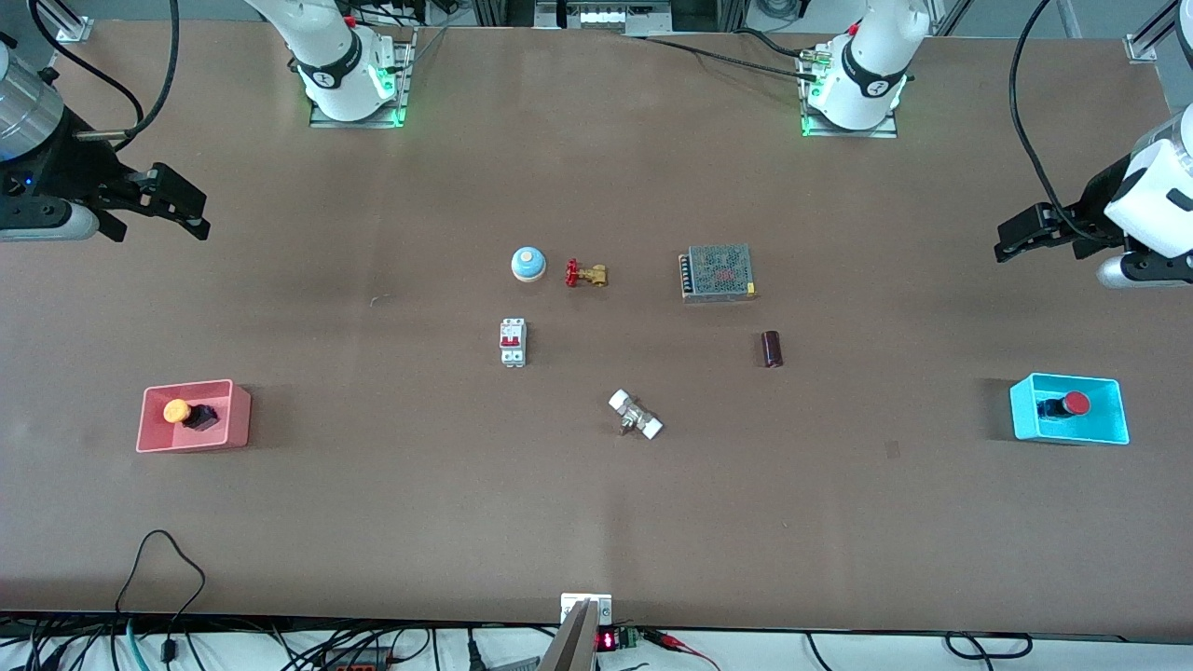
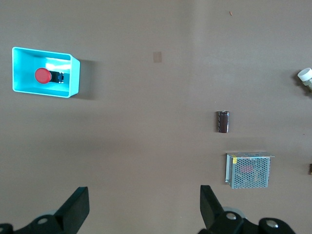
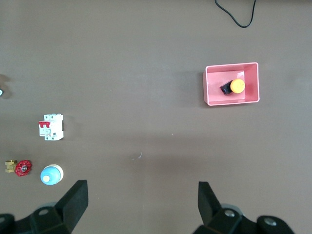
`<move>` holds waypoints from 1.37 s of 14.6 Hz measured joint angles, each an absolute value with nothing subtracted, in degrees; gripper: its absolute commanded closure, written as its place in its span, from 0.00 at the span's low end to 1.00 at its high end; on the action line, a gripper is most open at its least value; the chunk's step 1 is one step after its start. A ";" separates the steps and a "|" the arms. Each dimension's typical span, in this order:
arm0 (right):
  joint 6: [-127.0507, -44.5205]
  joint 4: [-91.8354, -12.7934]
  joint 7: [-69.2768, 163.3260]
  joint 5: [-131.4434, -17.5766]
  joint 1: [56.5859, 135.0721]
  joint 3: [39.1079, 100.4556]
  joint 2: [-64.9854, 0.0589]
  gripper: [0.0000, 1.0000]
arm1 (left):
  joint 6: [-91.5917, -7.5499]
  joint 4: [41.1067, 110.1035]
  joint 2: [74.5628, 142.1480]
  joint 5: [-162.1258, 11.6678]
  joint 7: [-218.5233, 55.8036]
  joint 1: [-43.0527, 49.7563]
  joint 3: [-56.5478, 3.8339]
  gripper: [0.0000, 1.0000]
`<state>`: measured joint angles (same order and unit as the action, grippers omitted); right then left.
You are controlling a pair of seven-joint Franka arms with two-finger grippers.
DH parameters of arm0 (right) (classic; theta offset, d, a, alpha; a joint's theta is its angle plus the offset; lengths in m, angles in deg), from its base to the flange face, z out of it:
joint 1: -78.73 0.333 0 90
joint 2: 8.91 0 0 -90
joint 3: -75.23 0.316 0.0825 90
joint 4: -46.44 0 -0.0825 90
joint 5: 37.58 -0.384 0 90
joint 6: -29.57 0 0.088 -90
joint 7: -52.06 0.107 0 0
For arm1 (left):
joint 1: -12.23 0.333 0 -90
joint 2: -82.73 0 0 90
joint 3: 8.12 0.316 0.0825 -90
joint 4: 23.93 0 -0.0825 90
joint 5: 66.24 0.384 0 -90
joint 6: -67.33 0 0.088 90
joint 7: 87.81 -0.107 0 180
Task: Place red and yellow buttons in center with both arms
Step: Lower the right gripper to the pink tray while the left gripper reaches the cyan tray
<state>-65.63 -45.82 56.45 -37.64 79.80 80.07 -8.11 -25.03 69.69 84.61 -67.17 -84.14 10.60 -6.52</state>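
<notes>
Brown tabletop: breaker, valve, capacitor mid-table.

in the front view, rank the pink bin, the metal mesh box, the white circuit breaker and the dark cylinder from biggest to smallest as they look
1. pink bin
2. metal mesh box
3. white circuit breaker
4. dark cylinder

All four lie on the table, so nearness to the camera hardly skews this order.

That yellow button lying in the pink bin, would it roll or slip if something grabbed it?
The yellow button lies on its side in the pink bin, so its round cap would probably let it roll a little, though the bin walls should stop it. It looks rigid, not floppy. The smooth domed cap may slip; the stubby black body probably grips better.
</notes>
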 measured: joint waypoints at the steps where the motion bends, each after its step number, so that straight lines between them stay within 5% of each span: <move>1: -65.61 -45.84 56.68 -37.66 79.80 80.07 -8.12 0.00 | -25.29 69.69 84.63 -67.17 -84.15 10.63 -6.49 0.00; 10: -64.85 -45.93 57.11 -37.63 79.61 79.87 -9.62 0.00 | -27.39 69.65 85.54 -67.17 -84.20 10.90 -5.99 0.00; 20: -68.46 -45.98 50.90 -33.72 73.41 79.20 -20.63 0.00 | -25.17 67.43 90.85 -68.61 -87.66 19.21 -5.41 0.00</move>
